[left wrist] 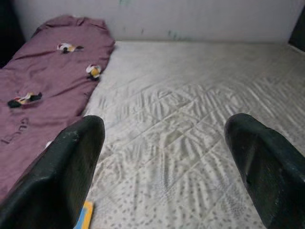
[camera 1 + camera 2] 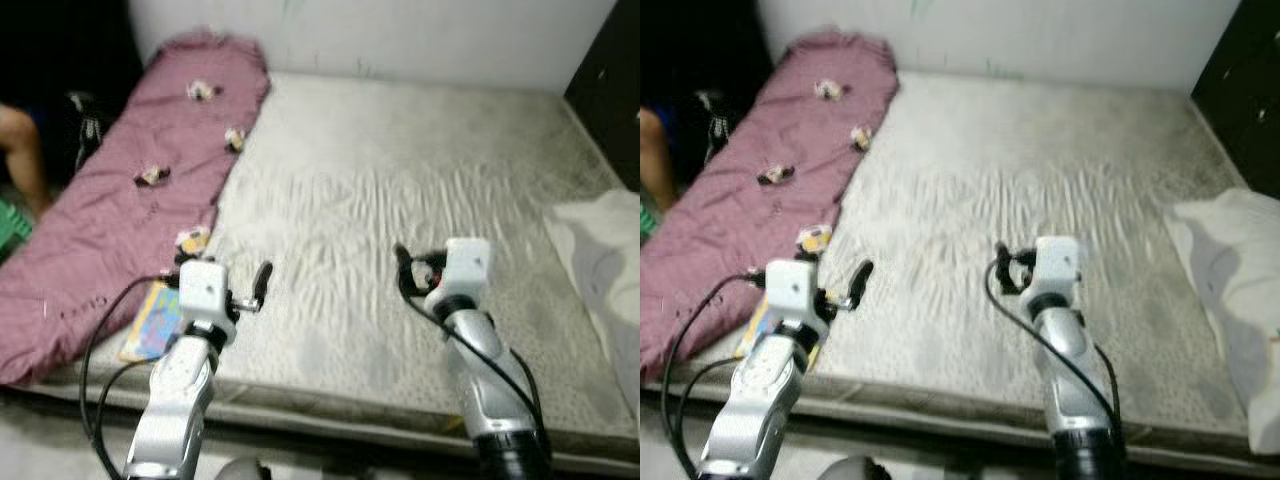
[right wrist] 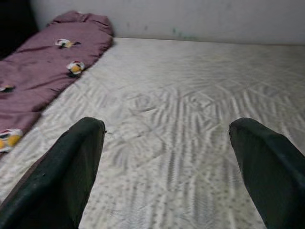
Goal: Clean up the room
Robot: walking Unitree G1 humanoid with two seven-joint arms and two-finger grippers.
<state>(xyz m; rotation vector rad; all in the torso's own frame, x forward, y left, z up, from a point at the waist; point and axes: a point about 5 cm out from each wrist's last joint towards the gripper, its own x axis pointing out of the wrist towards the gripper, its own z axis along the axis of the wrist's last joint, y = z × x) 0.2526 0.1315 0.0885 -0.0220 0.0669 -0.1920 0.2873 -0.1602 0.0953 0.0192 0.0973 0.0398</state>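
On grey mattress (image 2: 400, 200), rumpled maroon blanket (image 2: 120, 220).

One mattress (image 2: 400, 230), one purple quilt (image 2: 120, 230), one white cloth (image 2: 605, 265), one colourful book (image 2: 152, 325), two claws: left claw (image 2: 262, 280), right claw (image 2: 402, 262).

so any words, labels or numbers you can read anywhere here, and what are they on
Nothing can be read for certain.
Maroon quilt: pale embroidered lettering near its lower edge, too blurred to read.
Colourful book on the mattress beside the left claw: printed cover, too small and blurred to read.
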